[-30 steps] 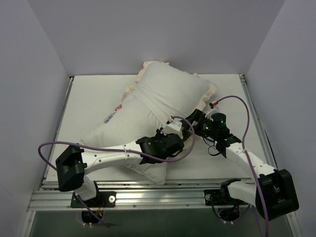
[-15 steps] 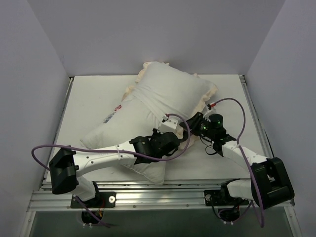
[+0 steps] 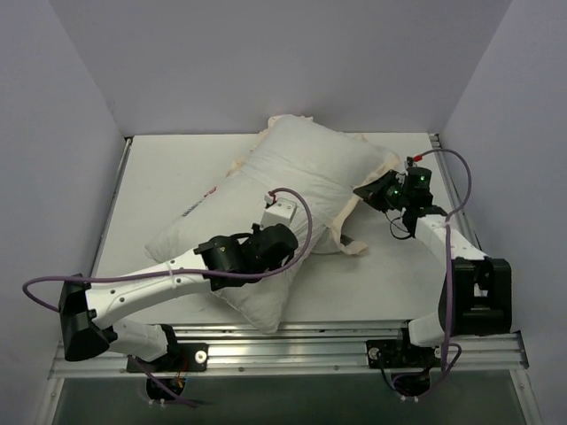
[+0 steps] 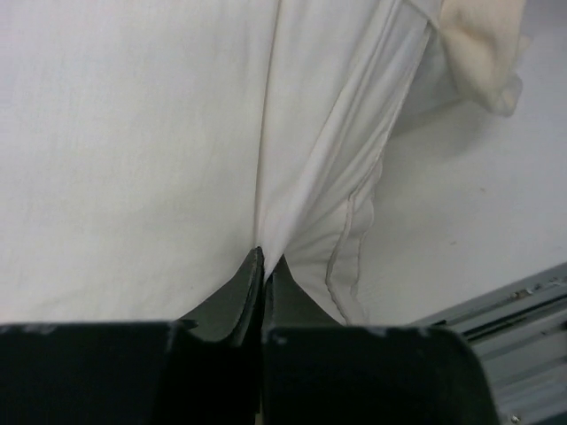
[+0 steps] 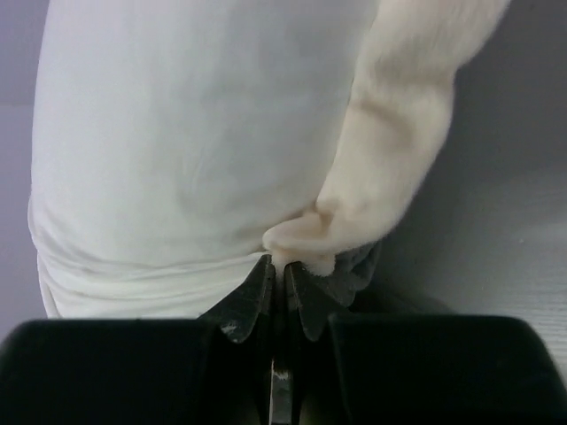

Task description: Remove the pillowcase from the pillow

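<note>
Far left of the top view: a purple cable (image 3: 44,288) looped off the base of the left arm (image 3: 151,282), near the metal rail (image 3: 292,341) along the table's near edge.

On the white table (image 3: 151,177), lying diagonally from near-left to far-right: the pillow (image 3: 208,235), plump and white. Bare near end toward the rail, small red-printed label (image 3: 197,205) on its left edge. Stretched over that near end from the left: the left arm.

In the left wrist view: left gripper (image 4: 264,258) clenched, both fingertips pressed together on a raised ridge of white cloth on the pillow's right flank. Just right of the pinch, a stitched hem (image 4: 350,248), then bare table.

Farther right, covering the pillow's far end with its pale face up: the pillowcase (image 3: 310,159). Cream frill (image 3: 383,161) showing along its far-left and right edges. 1 loose cream flap (image 3: 352,242) trailing onto the table just beside the pillow.

At the right, reaching in along the table's right side: the right arm (image 3: 434,235). Right gripper (image 5: 276,266) clamped tight on a fuzzy cream fold of the pillowcase's frill, at the pillow's right corner.
</note>
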You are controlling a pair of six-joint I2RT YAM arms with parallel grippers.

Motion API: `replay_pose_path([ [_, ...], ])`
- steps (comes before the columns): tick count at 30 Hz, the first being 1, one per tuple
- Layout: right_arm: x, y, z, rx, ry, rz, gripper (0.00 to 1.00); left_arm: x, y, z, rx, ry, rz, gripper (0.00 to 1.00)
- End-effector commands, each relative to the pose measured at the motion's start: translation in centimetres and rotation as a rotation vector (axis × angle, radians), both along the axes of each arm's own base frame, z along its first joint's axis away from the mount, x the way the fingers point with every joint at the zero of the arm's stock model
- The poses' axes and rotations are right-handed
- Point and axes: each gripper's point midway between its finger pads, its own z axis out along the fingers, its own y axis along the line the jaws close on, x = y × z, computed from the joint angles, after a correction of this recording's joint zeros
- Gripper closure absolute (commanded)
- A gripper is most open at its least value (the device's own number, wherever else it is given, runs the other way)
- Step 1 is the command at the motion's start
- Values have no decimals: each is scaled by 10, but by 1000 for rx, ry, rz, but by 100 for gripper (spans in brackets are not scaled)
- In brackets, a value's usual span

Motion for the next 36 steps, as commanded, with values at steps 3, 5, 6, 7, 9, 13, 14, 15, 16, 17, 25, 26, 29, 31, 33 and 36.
replay_pose_path([
  [3,95,-102,71,-104,-171,-361,100,-54,72,5,86,183,-26,98],
  [5,117,-120,86,-123,-187,-416,100,-65,83,10,33,201,-35,98],
  [6,122,-131,90,-139,-189,-442,100,-69,90,10,27,215,-25,98],
  [7,127,-137,86,-157,-168,-458,100,-73,98,16,-2,215,-20,98],
  [9,138,-156,107,-223,-201,-523,100,-80,114,13,-2,235,4,98],
  [13,137,-181,126,-313,-207,-617,100,-90,137,10,10,265,47,98],
  [14,137,-184,129,-326,-209,-626,100,-92,139,10,7,271,51,98],
  [15,136,-187,136,-337,-219,-638,100,-93,139,10,3,278,50,98],
  [16,136,-184,138,-347,-227,-618,100,-94,137,9,-5,285,42,98],
  [17,136,-173,142,-334,-246,-569,100,-97,131,8,-20,303,19,98],
  [25,94,-76,106,-372,-189,-227,96,-80,35,39,-217,257,-206,17],
  [26,86,-71,100,-393,-173,-212,88,-75,27,58,-258,222,-215,4],
  [29,54,-52,86,-458,-132,-163,53,-53,9,96,-324,151,-239,6],
  [31,31,-40,93,-501,-141,-152,41,-38,-4,104,-336,137,-273,6],
  [33,14,-40,106,-551,-169,-188,27,-5,-3,117,-361,94,-233,6],
  [36,-8,-8,112,-581,-194,-117,18,52,27,110,-374,67,-83,6],
])
